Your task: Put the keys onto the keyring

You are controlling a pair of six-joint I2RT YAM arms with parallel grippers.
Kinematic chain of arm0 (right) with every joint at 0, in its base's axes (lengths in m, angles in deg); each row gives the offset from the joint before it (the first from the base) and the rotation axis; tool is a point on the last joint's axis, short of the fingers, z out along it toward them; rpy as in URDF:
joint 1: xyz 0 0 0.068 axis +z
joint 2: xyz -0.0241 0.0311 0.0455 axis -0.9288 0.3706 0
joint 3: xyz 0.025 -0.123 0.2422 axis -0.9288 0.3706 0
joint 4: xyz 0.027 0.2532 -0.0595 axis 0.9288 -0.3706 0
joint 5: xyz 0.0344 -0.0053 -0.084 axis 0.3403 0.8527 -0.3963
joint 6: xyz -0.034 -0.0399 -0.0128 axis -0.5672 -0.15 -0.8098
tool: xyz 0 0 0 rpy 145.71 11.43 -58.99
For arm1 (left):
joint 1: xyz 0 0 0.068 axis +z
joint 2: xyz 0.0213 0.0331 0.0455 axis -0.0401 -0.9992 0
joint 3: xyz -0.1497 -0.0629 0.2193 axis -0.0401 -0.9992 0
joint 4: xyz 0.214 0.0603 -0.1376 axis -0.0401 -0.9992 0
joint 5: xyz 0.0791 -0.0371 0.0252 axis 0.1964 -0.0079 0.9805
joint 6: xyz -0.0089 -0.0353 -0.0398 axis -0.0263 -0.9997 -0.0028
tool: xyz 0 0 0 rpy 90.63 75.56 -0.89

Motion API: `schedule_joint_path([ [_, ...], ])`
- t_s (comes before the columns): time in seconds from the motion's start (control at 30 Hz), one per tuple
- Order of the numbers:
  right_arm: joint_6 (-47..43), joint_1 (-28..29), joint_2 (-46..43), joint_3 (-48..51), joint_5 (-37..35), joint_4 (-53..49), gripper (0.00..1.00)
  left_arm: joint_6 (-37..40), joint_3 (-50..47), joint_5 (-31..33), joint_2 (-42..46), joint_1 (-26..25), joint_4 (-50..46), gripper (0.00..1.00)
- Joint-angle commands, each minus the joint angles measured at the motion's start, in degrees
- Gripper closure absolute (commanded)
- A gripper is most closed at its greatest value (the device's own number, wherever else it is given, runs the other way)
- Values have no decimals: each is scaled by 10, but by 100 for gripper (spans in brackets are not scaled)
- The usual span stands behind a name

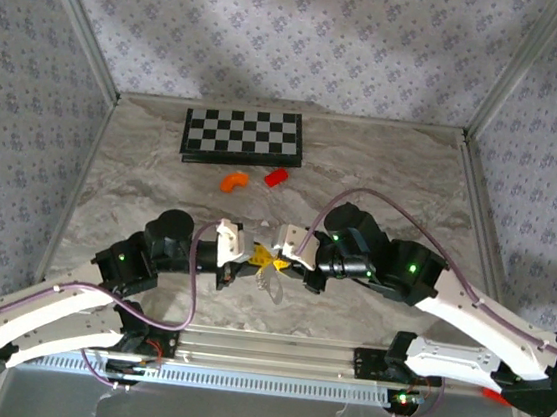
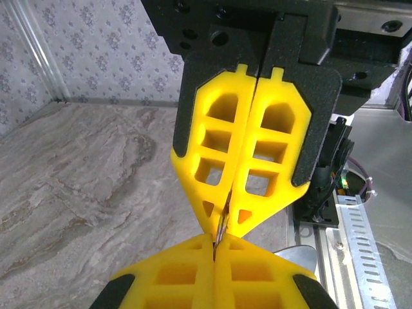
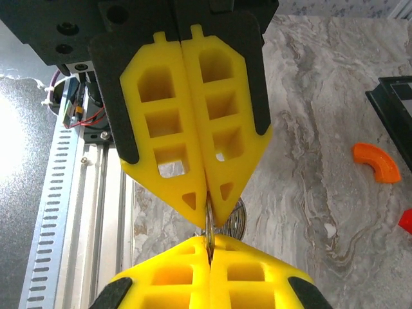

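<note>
**Both tools pinching the keyring tip to tip**

The left tool [image 2: 214, 248] and the right tool [image 3: 209, 248] are meeting nose to nose well above the marbled surface [image 1: 392, 181], near its front edge. Each one is pressing its yellow fingers together, nearly closed, on a thin silvery edge of the keyring [image 3: 210, 220] running between the two sets of tips. A pale coiled strand [image 3: 237, 219] is hanging just below the fingers. Well apart, towards the back, an orange curved piece [image 3: 376, 161] and a red block [image 1: 276, 177] are lying in front of the checkerboard [image 1: 243, 136].
</note>
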Motion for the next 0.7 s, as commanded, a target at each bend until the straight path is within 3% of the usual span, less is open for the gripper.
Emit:
schedule_joint_path([
  [0.0, 12, 3, -25, -1, -8, 21, 80, -18, -5, -1, 39, 0, 72, 100],
  [0.13, 28, 1, -47, 24, -6, 69, 72, -31, -19, -16, 51, 1, 124, 100],
  [0.3, 35, 2, -62, 36, -3, 94, 82, -45, -25, -37, 47, 1, 161, 100],
  [0.5, 40, 2, -92, 62, 16, 130, 70, -53, -32, -45, 60, 1, 163, 100],
  [0.67, 40, 2, -86, 62, 20, 135, 68, -56, -36, -53, 63, 1, 165, 100],
])
